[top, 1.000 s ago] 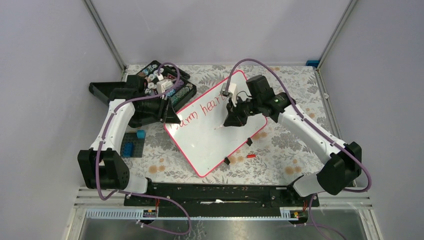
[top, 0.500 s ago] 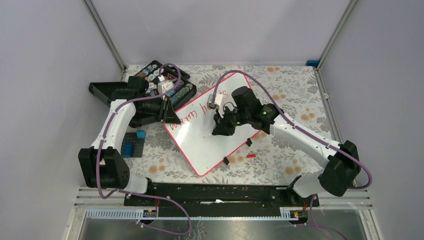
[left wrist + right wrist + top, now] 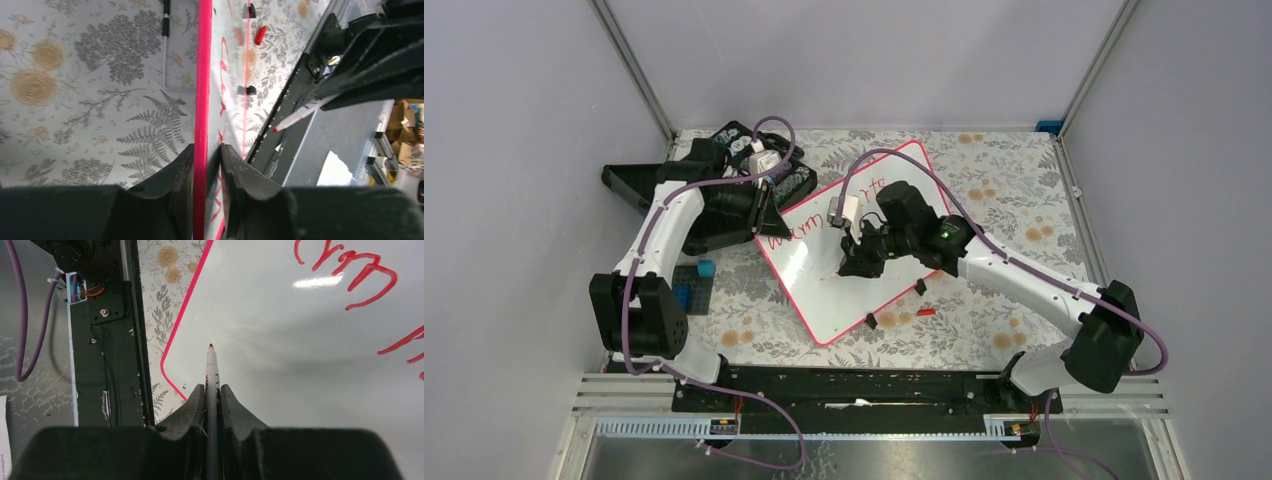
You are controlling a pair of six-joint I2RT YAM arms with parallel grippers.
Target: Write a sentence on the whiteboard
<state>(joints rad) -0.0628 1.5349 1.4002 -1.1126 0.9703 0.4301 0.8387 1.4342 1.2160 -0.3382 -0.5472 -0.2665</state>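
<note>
Left wrist, left hand point(image 3: 206, 150) pinching whiteboard point(image 3: 202, 75) rim, right hand point(image 3: 212, 387) (gripping marker point(image 3: 211, 362)) over it

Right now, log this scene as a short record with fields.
whiteboard: set at an angle on the floral table
sentence: red script, "Warm" readable, remainder partly behind the right arm
left tool: closed on the whiteboard's pink rim
right tool: shut on a red marker, tip over blank board
loose item: small red piece beside the board's near edge
</note>
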